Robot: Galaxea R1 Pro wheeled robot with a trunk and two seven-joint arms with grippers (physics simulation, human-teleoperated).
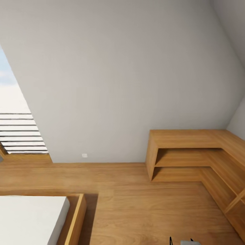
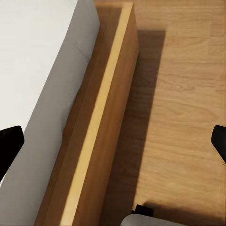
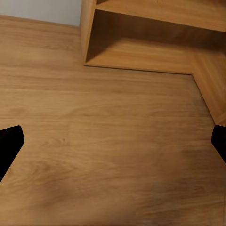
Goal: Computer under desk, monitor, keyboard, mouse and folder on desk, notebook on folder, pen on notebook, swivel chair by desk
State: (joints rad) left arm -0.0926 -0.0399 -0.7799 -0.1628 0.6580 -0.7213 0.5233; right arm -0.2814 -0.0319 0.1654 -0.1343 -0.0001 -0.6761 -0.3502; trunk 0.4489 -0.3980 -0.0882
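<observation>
None of the task's things (computer, monitor, keyboard, mouse, folder, notebook, pen, swivel chair, desk) are in these views. My left gripper (image 2: 113, 146) is open, its black fingertips (image 2: 9, 141) far apart, hanging over the wooden side rail of a bed (image 2: 101, 113) and the floor beside it. My right gripper (image 3: 113, 143) is open too, with nothing between its fingertips (image 3: 9, 141), above bare wooden floor (image 3: 117, 141) in front of a low shelf unit.
A bed with a white mattress (image 1: 27, 217) and wooden frame (image 1: 76, 217) sits at the lower left. A low L-shaped wooden shelf unit (image 1: 190, 153) fills the right corner against the grey wall. A slatted window (image 1: 20, 132) is at the left. Wooden floor (image 1: 136, 204) lies between.
</observation>
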